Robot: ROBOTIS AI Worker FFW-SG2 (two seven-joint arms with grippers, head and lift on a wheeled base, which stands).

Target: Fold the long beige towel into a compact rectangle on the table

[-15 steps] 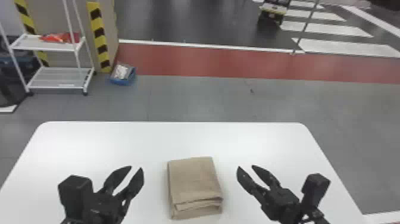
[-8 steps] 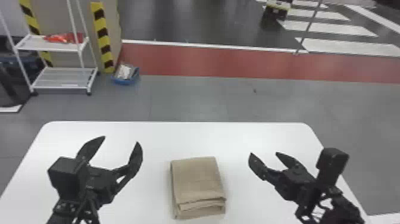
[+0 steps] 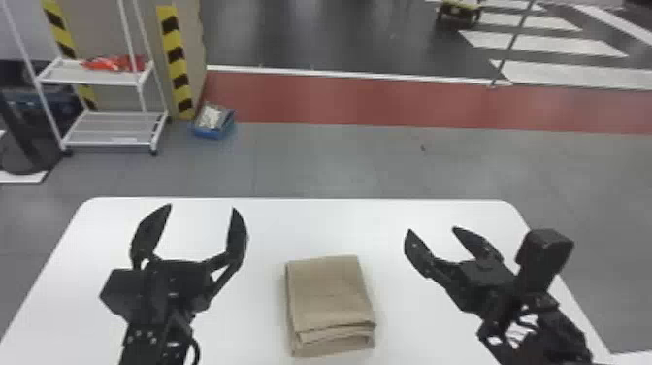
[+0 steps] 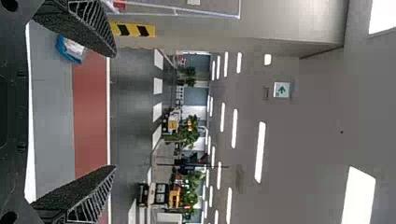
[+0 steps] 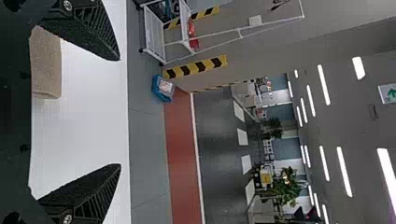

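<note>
My left claw [image 3: 202,207] and right claw [image 3: 431,230] are open and empty, so I should move them away gently and not bump the folded towel [image 3: 330,296] between them.

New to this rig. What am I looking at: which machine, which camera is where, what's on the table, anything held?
It's a two-armed robot. The head view looks forward and down from its head, so the picture's left is the robot's left. The other two views come from cameras on the wrists and are turned on their side, which is why the room seems tipped over.

The left tool and right tool each have two black fingers, spread apart. Both are empty.

On the white table, between the tools, the beige towel lies folded into a compact rectangle, with stacked layers visible along the edge nearest the robot. On the floor beyond stand a white wheeled shelf and a blue box.
</note>
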